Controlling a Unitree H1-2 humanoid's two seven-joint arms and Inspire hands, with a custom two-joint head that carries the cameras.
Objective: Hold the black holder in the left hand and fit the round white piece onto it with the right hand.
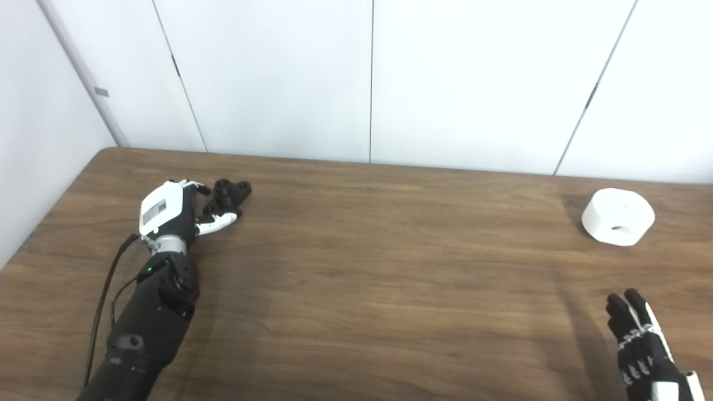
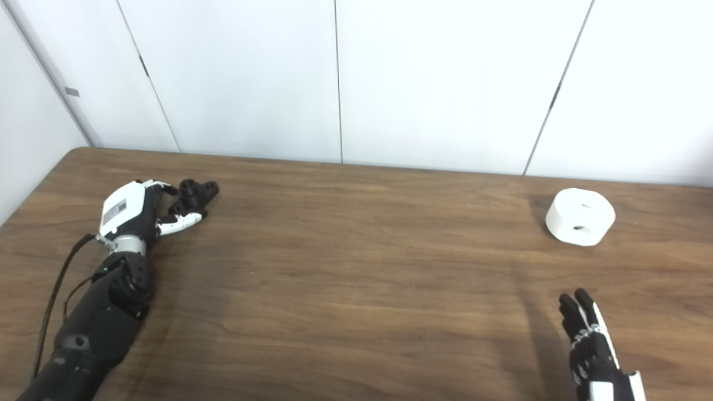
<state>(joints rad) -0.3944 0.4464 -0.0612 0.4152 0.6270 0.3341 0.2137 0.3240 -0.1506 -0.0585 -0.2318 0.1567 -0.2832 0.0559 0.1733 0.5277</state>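
The black holder [image 1: 231, 193] lies on the table's far left part. My left hand [image 1: 170, 211] is right beside it, on its near-left side. The fingers [image 1: 198, 187] are spread and the thumb [image 1: 220, 223] reaches under the holder's near edge; the hand is open, not closed round the holder. Far off at the back right, the round white piece [image 1: 617, 216] rests on the table, a hole in its side and another on top. My right hand [image 1: 640, 348] hovers open at the bottom right, fingers straight, well short of the white piece.
The brown wooden table [image 1: 367, 267] ends at its back edge against white wall panels [image 1: 367, 78]. Its left edge runs diagonally near my left arm. A black cable [image 1: 106, 295] hangs along my left forearm.
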